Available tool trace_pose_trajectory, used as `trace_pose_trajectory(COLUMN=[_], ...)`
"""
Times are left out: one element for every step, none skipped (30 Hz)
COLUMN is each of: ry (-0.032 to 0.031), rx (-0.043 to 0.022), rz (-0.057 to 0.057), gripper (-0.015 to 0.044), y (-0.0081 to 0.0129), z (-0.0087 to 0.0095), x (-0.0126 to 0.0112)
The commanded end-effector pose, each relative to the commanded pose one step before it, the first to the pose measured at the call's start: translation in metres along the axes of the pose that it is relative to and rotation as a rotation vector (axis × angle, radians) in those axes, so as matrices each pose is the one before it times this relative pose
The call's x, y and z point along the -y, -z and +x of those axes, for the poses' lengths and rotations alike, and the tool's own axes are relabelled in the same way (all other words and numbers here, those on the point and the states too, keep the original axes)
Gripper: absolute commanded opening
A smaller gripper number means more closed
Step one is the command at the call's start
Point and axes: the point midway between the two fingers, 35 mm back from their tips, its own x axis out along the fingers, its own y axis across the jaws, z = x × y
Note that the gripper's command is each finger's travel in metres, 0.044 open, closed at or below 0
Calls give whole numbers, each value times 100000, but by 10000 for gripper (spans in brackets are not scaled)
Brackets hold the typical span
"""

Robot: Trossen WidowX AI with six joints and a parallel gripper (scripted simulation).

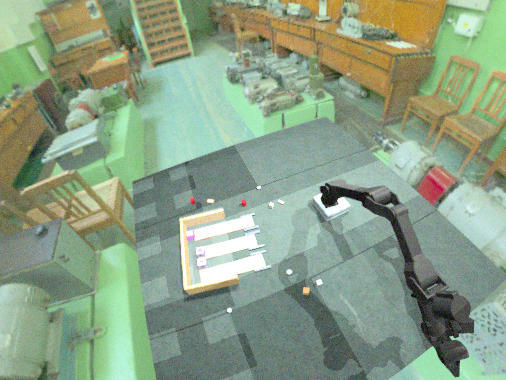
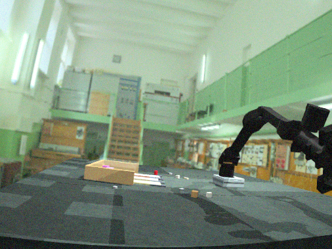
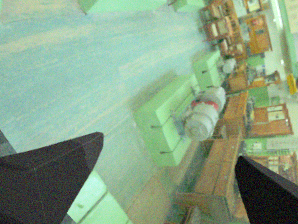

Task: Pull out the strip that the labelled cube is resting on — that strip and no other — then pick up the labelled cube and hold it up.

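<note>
three strips [image 1: 227,247] in tray [image 1: 186,250], cubes [image 1: 201,251] on strips, arm base [image 1: 331,207] right

A green-walled workshop with a wooden staircase [image 1: 164,30], long wooden workbench [image 1: 350,47] and several wooden chairs [image 1: 457,107]
</note>
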Motion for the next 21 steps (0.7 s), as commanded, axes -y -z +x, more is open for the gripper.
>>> trace_pose_trajectory(ry=[147, 448, 769, 966, 1007, 982, 500, 684, 844, 974, 1076, 1155, 1217, 1261, 1302, 1332, 1360, 1390, 1423, 1460, 1422], rx=[-373, -1117, -1851, -2216, -2194, -2041, -1005, -1338, -1600, -1779, -1891, -1949, -1971, -1960, -1942, -1909, -1873, -1841, -1815, -1791, -1713], rz=[514, 1542, 2573, 3111, 3117, 2934, 1457, 1954, 2357, 2649, 2850, 2977, 3052, 3081, 3100, 3096, 3089, 3088, 3097, 3113, 3270], gripper=[400, 400, 400, 400, 400, 400, 400, 400, 400, 400, 400, 400, 400, 400, 400, 400, 400, 400, 400, 400, 400], y=[240, 716, 1184, 1409, 1386, 1281, 626, 831, 991, 1098, 1162, 1193, 1202, 1191, 1176, 1153, 1129, 1109, 1092, 1078, 1069], z=[-112, -341, -578, -709, -716, -677, -333, -450, -547, -619, -669, -701, -721, -729, -734, -733, -731, -730, -730, -732, -752], x=[177, 528, 875, 1056, 1060, 1000, 502, 670, 806, 903, 969, 1009, 1030, 1036, 1038, 1032, 1025, 1019, 1016, 1014, 994])
